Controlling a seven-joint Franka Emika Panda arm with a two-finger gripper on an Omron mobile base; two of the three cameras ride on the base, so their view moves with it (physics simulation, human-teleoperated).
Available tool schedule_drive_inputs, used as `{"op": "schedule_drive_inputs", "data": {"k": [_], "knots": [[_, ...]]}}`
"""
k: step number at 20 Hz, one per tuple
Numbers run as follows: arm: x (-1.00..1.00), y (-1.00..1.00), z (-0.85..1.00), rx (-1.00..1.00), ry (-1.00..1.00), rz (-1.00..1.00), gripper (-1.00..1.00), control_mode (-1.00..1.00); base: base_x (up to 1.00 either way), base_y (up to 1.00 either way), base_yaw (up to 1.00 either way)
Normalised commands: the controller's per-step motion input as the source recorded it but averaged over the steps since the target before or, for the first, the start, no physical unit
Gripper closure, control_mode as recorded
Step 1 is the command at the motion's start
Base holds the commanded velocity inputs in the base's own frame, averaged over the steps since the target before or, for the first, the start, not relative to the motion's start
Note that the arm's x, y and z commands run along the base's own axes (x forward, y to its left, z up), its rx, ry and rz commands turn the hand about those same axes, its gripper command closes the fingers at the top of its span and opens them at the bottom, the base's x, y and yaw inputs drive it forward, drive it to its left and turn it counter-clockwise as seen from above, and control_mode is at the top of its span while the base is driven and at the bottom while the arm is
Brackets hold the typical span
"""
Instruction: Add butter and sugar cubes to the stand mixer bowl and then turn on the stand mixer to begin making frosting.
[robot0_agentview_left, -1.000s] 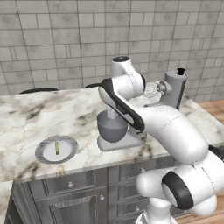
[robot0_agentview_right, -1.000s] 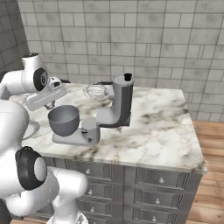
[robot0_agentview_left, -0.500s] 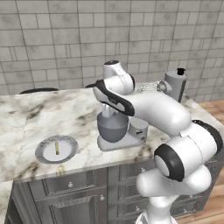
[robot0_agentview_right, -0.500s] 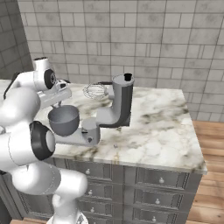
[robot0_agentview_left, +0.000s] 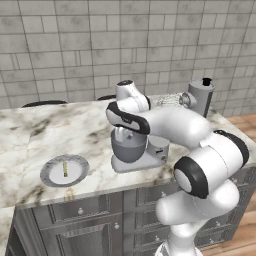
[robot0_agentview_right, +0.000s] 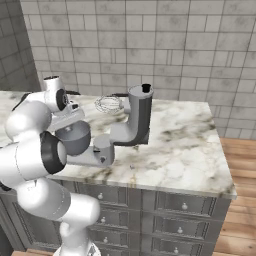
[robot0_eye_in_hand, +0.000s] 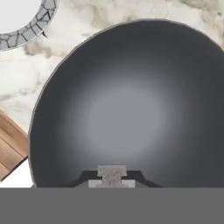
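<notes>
The stand mixer bowl lies straight below my hand, its dark grey inside bare. My gripper hangs over the bowl's rim, shut on a small pale speckled sugar cube. From the right base, the hand sits just above the stand mixer bowl. The bowl rests on the stand mixer, whose head is tilted up with the whisk clear of it. In the left base view the hand shows above the bowl. The butter lies on the round grey plate.
The mixer's black knob tops its raised head at the right. The plate's patterned rim shows beside the bowl. The counter's front edge runs close to the mixer's base, with drawers below and wooden floor beyond.
My hand has dropped a little. The elbow has shifted right. The jaws have held the same narrow gap.
</notes>
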Motion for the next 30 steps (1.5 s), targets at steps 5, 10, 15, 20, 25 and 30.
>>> {"op": "schedule_drive_inputs", "data": {"k": [5, 10, 15, 20, 25, 30], "knots": [[0.13, 0.0, -0.29, 0.0, -0.01, 0.0, 1.0, -1.0, 0.0, 0.0, 0.0], [0.26, 0.0, -0.16, 0.0, 0.0, 0.0, 1.0, -1.0, 0.0, 0.0, 0.0], [0.22, 0.01, -0.19, 0.0, 0.0, 0.0, -1.0, -1.0, 0.0, 0.0, 0.0], [0.13, 0.02, -0.1, 0.0, 0.0, 0.0, -1.0, -1.0, 0.0, 0.0, 0.0], [-0.06, 0.0, 0.0, 0.0, -0.05, 0.0, -1.0, -1.0, 0.0, 0.0, 0.0], [-0.85, 0.0, 0.53, 0.04, -0.26, 0.0, -1.0, -1.0, 0.0, 0.0, 0.0]]}}
